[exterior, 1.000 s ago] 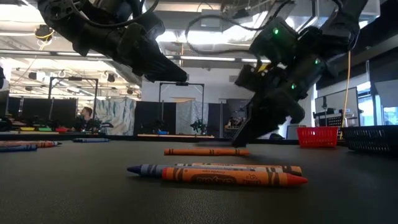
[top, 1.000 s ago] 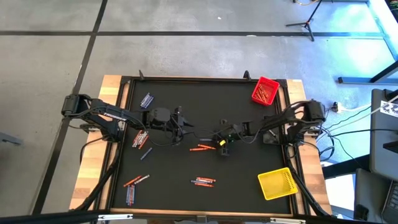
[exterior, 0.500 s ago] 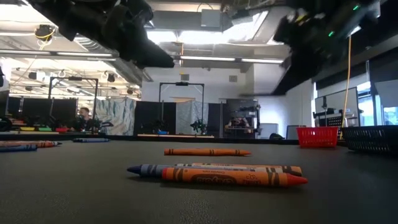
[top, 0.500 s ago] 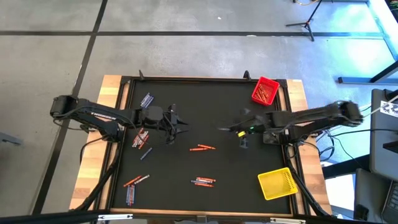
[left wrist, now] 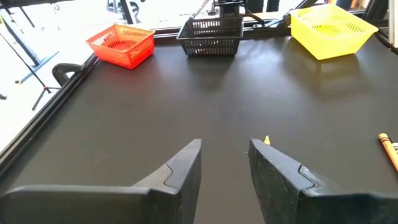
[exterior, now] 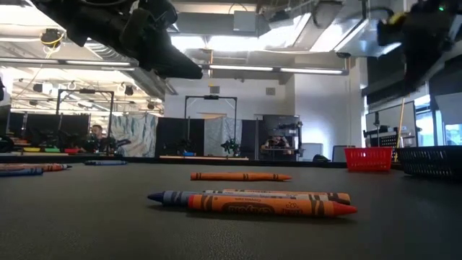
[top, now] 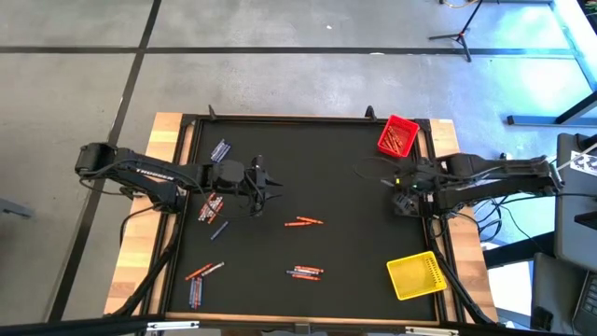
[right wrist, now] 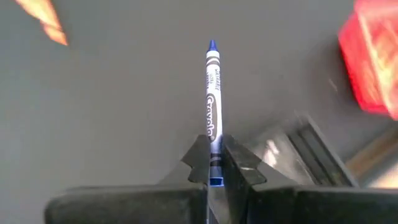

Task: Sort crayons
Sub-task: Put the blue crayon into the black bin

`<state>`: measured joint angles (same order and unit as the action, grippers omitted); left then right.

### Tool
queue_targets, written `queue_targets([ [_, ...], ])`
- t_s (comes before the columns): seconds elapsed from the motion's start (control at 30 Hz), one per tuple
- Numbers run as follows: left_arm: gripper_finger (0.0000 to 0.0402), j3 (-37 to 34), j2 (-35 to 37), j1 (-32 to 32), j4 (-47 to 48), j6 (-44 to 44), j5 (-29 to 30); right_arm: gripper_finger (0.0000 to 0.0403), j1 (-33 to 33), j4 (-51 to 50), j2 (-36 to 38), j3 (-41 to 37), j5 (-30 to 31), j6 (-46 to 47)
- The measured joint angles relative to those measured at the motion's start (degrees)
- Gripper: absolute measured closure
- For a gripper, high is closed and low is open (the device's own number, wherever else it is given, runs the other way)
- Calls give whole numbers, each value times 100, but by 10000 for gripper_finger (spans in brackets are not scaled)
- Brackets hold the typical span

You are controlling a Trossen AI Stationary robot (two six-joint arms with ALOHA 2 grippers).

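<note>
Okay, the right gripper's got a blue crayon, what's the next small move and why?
Probably carry it on toward the dark mesh bin. The right gripper is shut on the blue crayon near the table's right edge, the red bin already holds red-orange crayons, and the yellow bin looks empty. Which bin takes blue is a guess.

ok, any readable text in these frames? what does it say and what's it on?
"Crayola": runs along the wrapper of the blue crayon held in the right gripper; the smaller print above it is too blurred to read.
"TROSSEN": white lettering on the left arm, barely legible.
Wrapper print on the orange crayon at the front of the table: "Crayola".
</note>
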<state>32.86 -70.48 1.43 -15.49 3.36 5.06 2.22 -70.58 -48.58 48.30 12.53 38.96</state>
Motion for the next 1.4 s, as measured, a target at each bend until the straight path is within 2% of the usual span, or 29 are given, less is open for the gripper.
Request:
queue_targets([
  [0.13,276,0,0,4,4,-4,0,383,0,-660,-91,-103,141,639],
  [0.37,276,0,0,3,61,141,0,382,0,-734,-163,-437,141,1150],
  [0.57,276,0,0,4,92,320,-1,383,-43,-789,-549,-486,292,1202],
  [0.83,276,0,0,0,128,316,-2,383,-808,-764,-1482,-486,-192,552],
  [1.07,276,0,0,2,225,286,-2,378,-1279,-750,-2213,-486,-301,-135],
  [1.23,276,0,0,2,223,273,0,354,-1316,-706,-2360,-486,-302,-309],
  [1.4,276,0,0,4,191,271,0,306,-1316,-758,-2362,-401,-361,-317],
])
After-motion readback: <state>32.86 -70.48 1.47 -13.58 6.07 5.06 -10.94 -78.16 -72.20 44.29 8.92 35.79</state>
